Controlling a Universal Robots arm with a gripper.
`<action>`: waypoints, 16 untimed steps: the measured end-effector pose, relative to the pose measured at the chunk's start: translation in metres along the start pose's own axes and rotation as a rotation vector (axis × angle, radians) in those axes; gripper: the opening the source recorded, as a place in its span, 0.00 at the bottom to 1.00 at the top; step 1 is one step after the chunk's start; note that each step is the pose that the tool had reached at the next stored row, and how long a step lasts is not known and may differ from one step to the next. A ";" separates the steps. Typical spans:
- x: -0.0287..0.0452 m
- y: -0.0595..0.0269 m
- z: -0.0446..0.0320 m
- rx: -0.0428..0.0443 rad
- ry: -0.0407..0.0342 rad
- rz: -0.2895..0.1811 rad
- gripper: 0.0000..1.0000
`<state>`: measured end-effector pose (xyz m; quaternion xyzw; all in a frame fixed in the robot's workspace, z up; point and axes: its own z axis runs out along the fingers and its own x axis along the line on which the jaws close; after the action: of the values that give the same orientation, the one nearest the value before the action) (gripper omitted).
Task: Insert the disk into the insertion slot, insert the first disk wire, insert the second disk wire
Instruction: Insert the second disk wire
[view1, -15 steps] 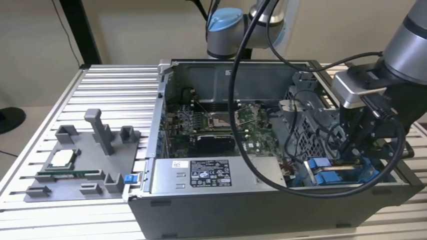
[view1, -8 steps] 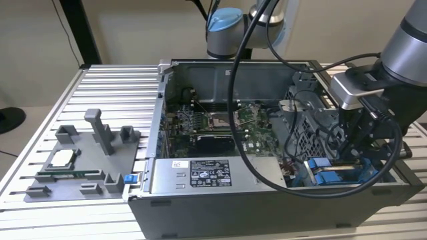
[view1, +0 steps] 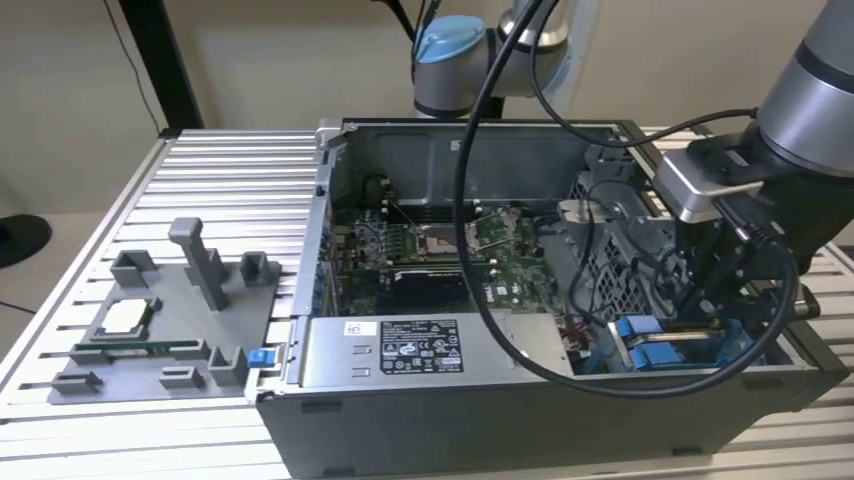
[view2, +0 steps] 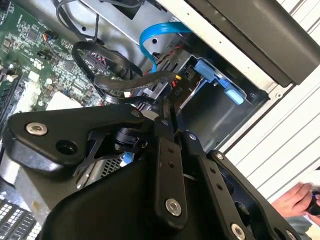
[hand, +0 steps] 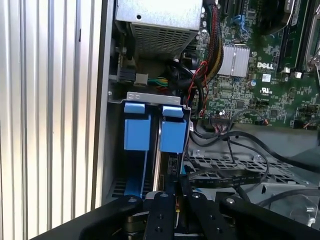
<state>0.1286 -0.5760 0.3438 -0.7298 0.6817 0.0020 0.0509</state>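
Blue plastic marks the work: two bright blue tabs stand side by side at the slot (hand: 152, 130), the grey bay in the case's (view1: 534, 410) corner on the exterior view's right, and the disk (hand: 172, 135) appears to sit already in it on edge, only its blue carrier end showing; I cannot tell how deep it is seated. The hand (hand: 176, 197) hangs just over that bay with its fingers (hand: 162, 215) drawn close together, almost closed, and a flat black wire (view2: 135, 80) runs to their tips; whether they pinch its plug or merely crowd it I cannot tell. A blue wire (view2: 155, 37) loops beside the bay in the second wrist view. By judgement, both wires are limp and light, so they will sag and twist unless taken by the stiff plug at the end; the plug is small, its pins are fragile, and it wants a square, gentle push. The disk looks rigid and fairly heavy, best held by its carrier sides. Inside the case lie a green board (view1: 427, 250), a silver supply box (view1: 427, 350) and a perforated cage (hand: 235, 165); the case stands on a ribbed desk (view1: 214, 190), where a grey fixture (view1: 160, 330) holds small parts; someone's hand (view2: 297, 200) shows at one edge.
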 end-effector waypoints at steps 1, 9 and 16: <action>0.0000 0.0001 0.0002 0.0000 0.0002 0.000 0.00; 0.0001 0.0008 0.0022 0.0022 -0.0007 0.000 0.00; 0.0014 0.0019 0.0028 0.0033 0.0000 0.000 0.00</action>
<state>0.1270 -0.5774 0.3408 -0.7298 0.6817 0.0008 0.0521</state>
